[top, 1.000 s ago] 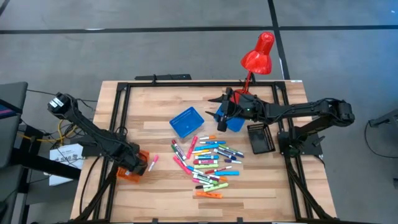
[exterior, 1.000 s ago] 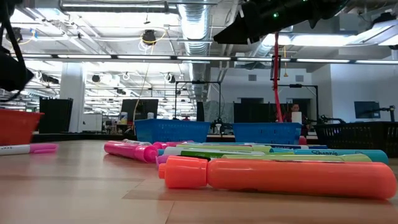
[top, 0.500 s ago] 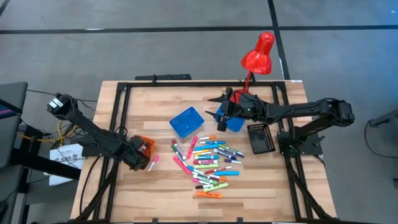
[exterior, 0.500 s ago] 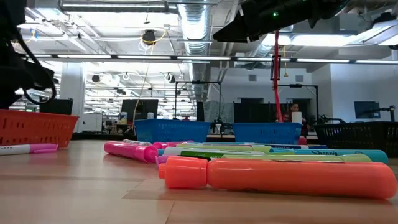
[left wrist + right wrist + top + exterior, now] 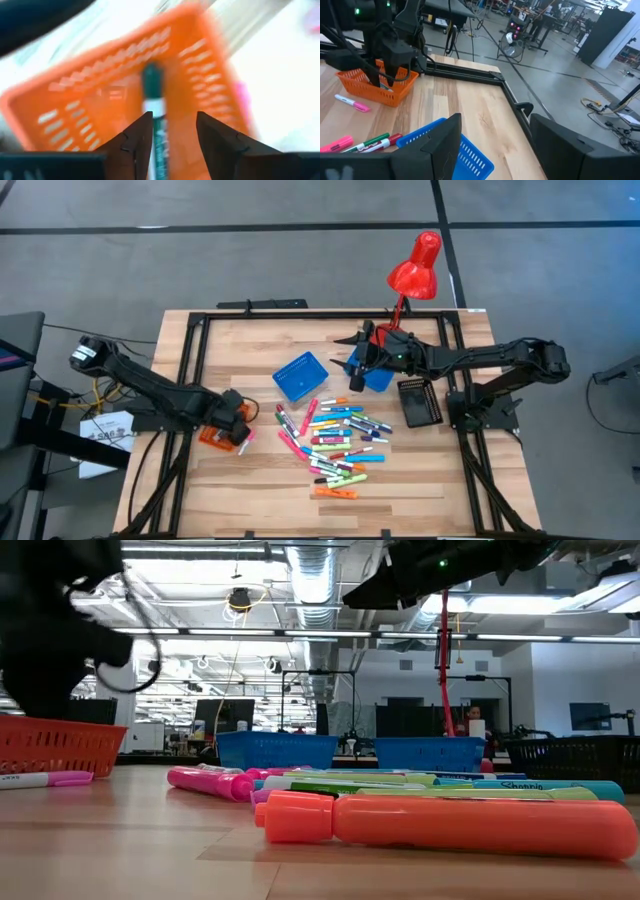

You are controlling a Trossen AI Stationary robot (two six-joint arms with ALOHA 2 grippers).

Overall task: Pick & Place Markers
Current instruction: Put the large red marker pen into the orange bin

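The markers lie in a loose bright heap on the table's middle; the low view shows an orange one nearest. A single pink marker lies next to the orange tray. My left gripper points down over that tray, fingers open. In the left wrist view a green-capped white marker lies in the orange tray, below the gap between my fingers. My right gripper hangs open above the table's far right, beside a blue tray.
A second blue tray sits left of my right gripper, and a black tray lies near the right rail. A red desk lamp stands at the far edge. Black frame rails border the table. Bare wood shows along the near edge.
My left gripper has moved toward the table's right and slightly toward the far edge, ending above the orange tray. The orange tray has shifted a little toward the right and far side, and in the low view more of it shows now.
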